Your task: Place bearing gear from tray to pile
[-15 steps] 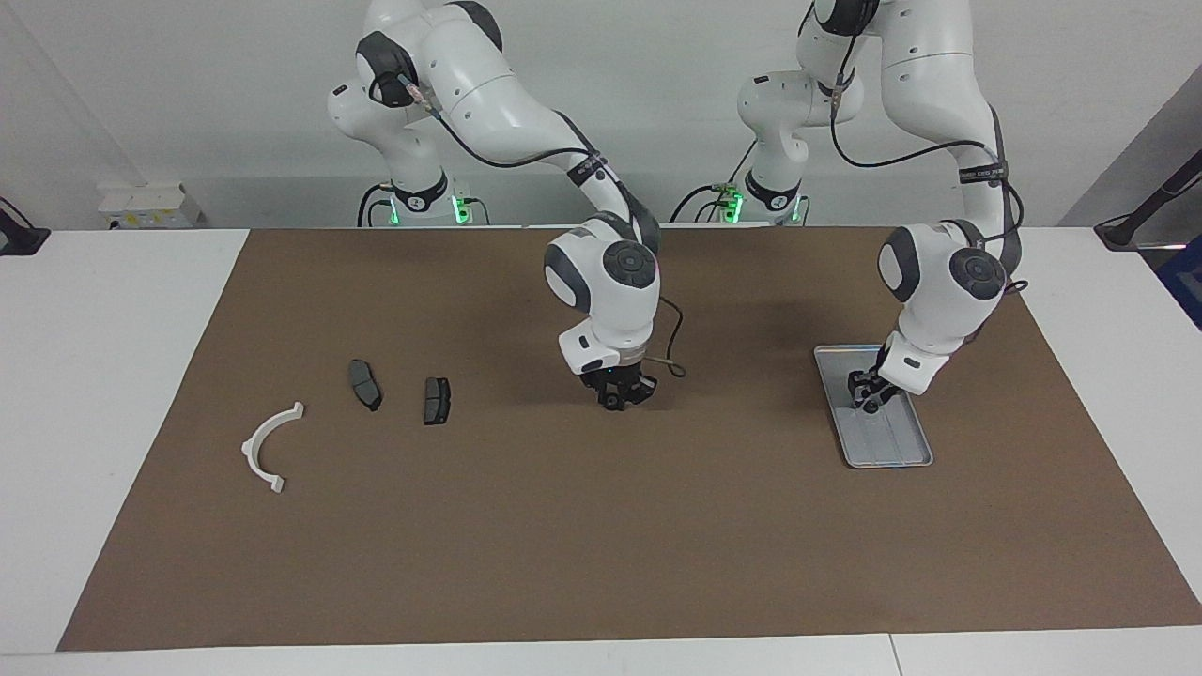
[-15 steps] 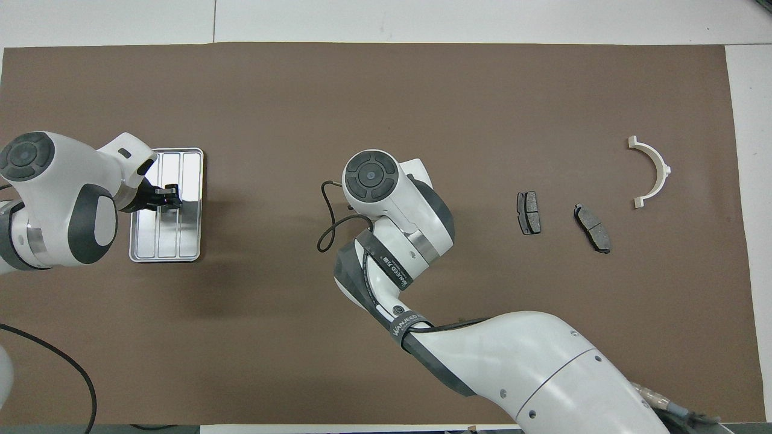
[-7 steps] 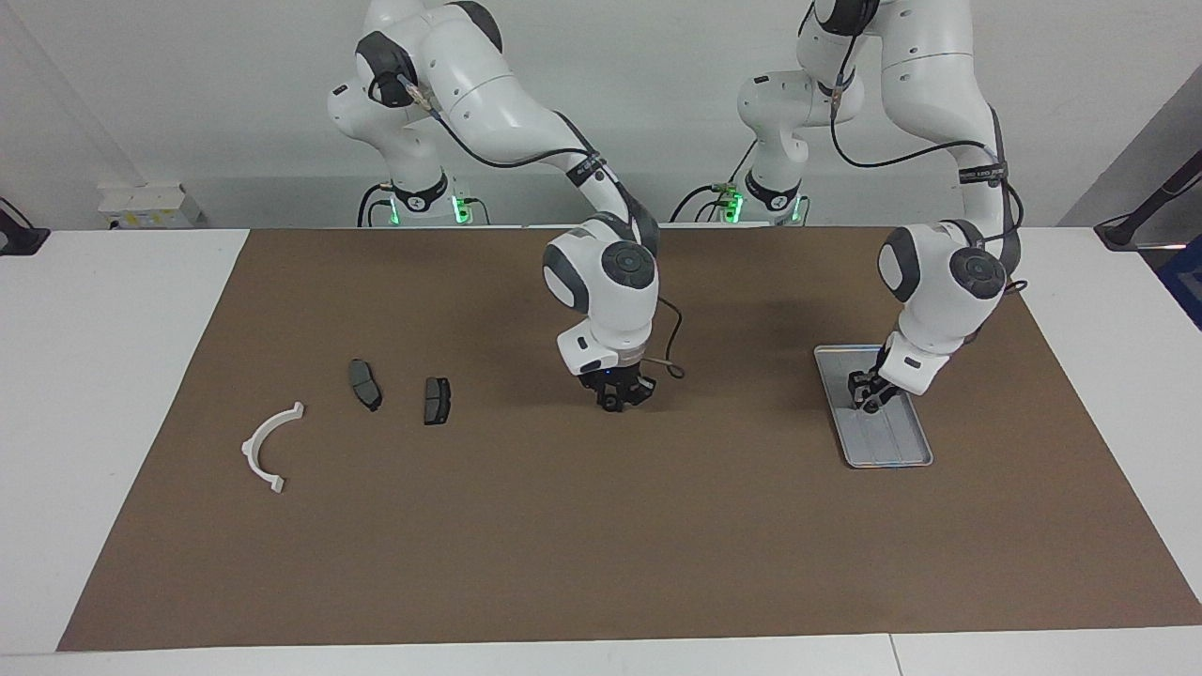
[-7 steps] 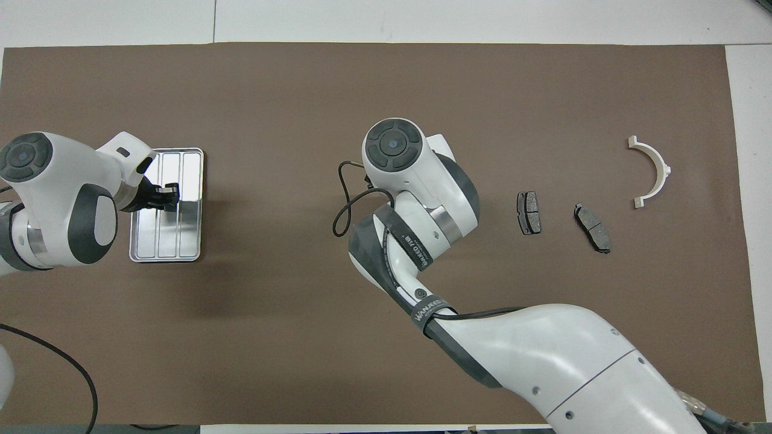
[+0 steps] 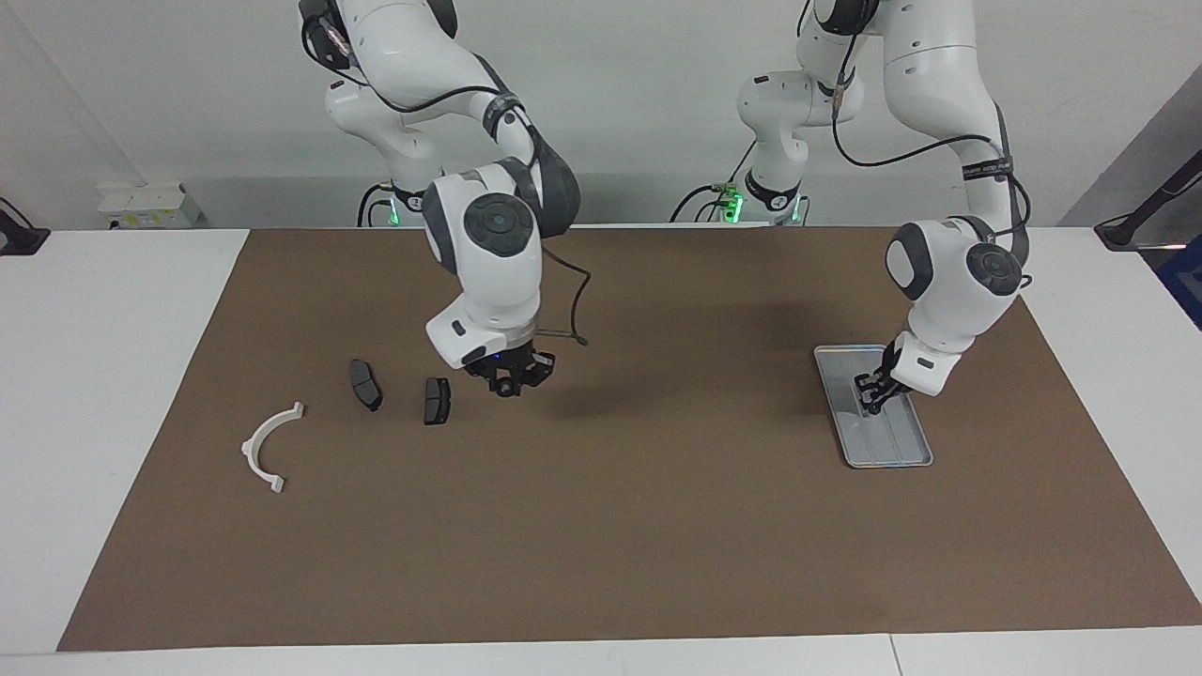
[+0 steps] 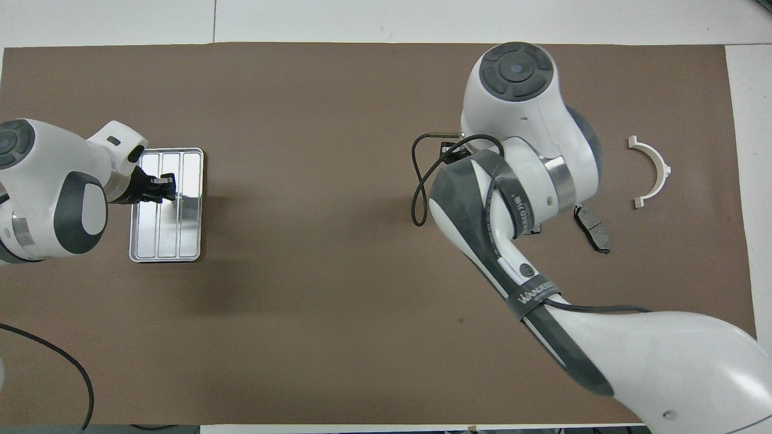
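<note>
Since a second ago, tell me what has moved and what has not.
The right gripper swung from over the middle of the mat toward the pile and now hangs beside the nearer brake pad. The left gripper stayed over the tray and closed. The tray, both pads and the white bracket have not shifted.

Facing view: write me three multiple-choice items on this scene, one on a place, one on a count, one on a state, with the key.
1. The left gripper is over:
A the tray
B the white bracket
C the right arm's base

2. Dark grey pads on the brown mat:
A one
B two
C four

3. The left gripper's jaws stand:
A wide open
B half open
C mostly shut

Key:
1 A, it hangs low over the tray's middle.
2 B, two lie apart toward the right arm's end.
3 C, the fingertips stand a little apart.
</note>
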Robot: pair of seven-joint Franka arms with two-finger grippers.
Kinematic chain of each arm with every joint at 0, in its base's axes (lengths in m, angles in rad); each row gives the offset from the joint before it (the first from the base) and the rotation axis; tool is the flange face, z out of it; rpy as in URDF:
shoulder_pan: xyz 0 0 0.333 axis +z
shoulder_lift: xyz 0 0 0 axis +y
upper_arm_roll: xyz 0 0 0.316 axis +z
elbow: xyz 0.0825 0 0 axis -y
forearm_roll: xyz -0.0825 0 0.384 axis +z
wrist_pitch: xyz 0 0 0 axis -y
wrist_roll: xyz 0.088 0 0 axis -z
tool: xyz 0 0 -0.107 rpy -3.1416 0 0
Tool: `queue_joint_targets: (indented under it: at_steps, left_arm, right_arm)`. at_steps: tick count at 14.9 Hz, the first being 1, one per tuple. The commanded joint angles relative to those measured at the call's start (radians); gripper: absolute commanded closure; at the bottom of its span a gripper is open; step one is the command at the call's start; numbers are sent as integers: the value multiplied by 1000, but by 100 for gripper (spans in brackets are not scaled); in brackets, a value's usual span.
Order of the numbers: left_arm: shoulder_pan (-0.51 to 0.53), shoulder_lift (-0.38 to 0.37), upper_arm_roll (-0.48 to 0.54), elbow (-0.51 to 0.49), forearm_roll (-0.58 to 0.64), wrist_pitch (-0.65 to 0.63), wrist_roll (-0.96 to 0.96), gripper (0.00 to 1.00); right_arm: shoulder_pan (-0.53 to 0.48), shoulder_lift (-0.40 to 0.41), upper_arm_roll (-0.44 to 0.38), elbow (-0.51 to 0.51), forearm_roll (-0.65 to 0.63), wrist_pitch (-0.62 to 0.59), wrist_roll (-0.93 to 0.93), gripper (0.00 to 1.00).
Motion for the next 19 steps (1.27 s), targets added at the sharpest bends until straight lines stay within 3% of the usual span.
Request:
queue_joint_targets:
  at_steps: [1,4,9,13,17,19]
  left_arm:
    - [-12,-16,1,95,-45,-130,-44,94]
    - [-98,-13,-5,164,-40,-183,-246,94]
    - [-375,7,-5,247,-7,-228,-610,94]
    - [-572,136,1,419,24,-321,-810,95]
    - [-653,272,2,594,38,-331,-900,95]
    - [-667,289,-1,597,39,-291,-910,95]
  right_arm:
    - [-83,-32,15,-16,-1,-31,-171,100]
    - [-178,-42,13,-17,1,-36,-375,100]
    - [-307,-42,13,-40,-1,-13,-609,100]
    - [-390,-63,15,-161,1,138,-734,100]
    - [-417,-57,13,-258,1,298,-782,100]
    - [-419,-49,13,-292,1,362,-782,100]
